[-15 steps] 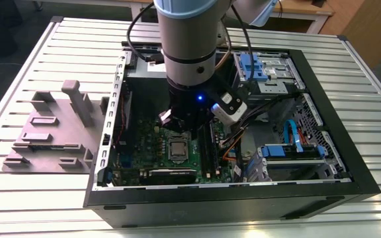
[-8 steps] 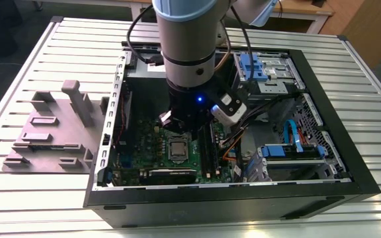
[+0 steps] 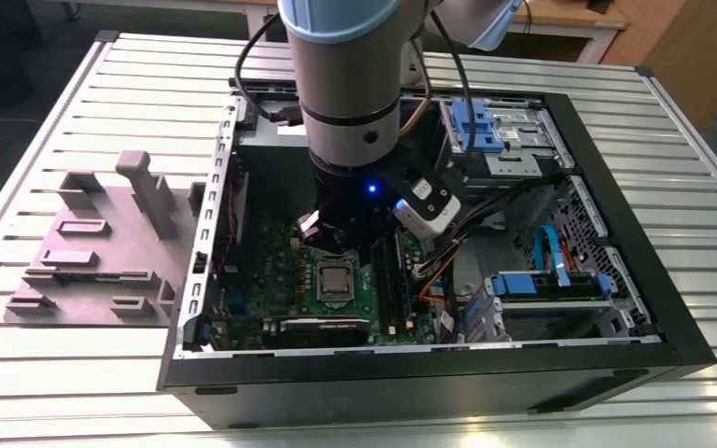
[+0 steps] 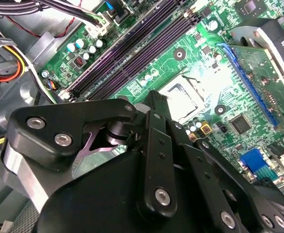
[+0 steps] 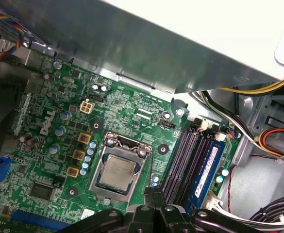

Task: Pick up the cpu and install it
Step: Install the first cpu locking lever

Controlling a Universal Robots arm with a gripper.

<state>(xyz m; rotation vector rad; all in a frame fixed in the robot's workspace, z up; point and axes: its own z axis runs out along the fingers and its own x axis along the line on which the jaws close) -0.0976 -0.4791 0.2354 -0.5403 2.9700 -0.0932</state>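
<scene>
- The gripper (image 5: 154,193) hangs low inside the computer case (image 3: 433,371). In the first wrist view its two fingers are pressed together at the tips, with nothing pinched between them.
- The cpu (image 5: 115,173) lies just beside those tips but apart from them. It sits flat in its socket (image 5: 101,189) on the green motherboard (image 5: 49,145), silvery top facing up and the metal frame around it.
- Judged from this, the chip is already placed and the work stands at the seating stage, not the pick-up. I cannot tell whether the frame's lever is latched.
- Any further move here calls for a straight, gentle approach, because the chip is thin and the frame sits tight around it.
- Close to the socket run the dark memory slots (image 5: 183,155), one of which holds a blue memory stick (image 5: 207,170).
- As for writing, the board carries a white printed logo and small white markings, and the chip's top has faint print. I leave all of it unread.
- Farther out, in the exterior view, a grey plastic fixture (image 3: 97,252) stands on the slatted metal table (image 3: 72,383), to the exterior view's left of the case.
</scene>
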